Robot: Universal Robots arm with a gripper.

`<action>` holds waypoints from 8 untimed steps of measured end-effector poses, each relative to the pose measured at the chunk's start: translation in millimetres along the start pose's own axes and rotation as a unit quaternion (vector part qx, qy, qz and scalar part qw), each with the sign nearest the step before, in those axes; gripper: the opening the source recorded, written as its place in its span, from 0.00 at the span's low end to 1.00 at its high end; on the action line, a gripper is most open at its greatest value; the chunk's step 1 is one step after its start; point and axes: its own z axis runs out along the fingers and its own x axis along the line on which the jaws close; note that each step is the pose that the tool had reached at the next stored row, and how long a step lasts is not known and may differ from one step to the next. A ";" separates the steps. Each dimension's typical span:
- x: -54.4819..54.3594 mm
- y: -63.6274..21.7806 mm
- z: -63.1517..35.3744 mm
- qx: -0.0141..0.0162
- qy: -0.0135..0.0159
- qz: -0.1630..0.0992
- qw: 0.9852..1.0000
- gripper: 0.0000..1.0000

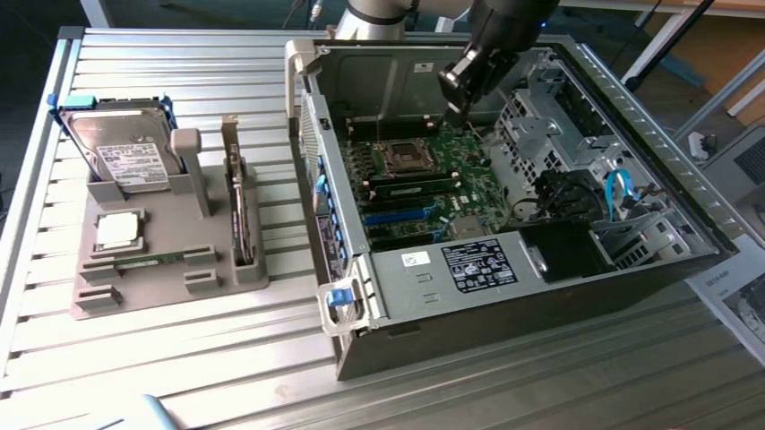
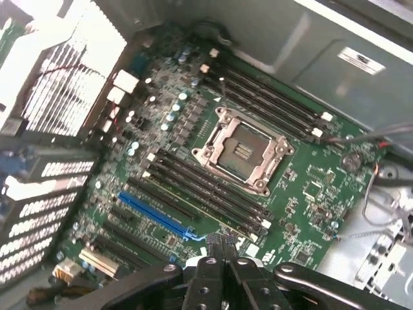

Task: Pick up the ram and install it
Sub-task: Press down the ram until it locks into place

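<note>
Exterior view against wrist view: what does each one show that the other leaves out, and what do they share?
Exterior view: the gray holder tray on the slatted table, carrying the hard drive, the processor chip and the ram; also the whole computer case. Wrist view: close detail of the blue slot and the shut, empty claw. Shared: the motherboard with its open CPU socket.

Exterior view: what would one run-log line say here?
jaws: shut, over green motherboard | long thin green ram stick: on grey tray
</note>
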 end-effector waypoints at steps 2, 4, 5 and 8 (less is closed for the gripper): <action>0.0 0.0 0.0 -0.001 -0.001 0.028 1.000 0.10; -0.1 0.0 0.0 -0.002 -0.003 0.066 0.998 0.10; -0.1 0.1 0.0 -0.002 -0.004 0.081 0.997 0.10; -0.1 0.2 0.0 -0.003 -0.006 0.113 0.994 0.10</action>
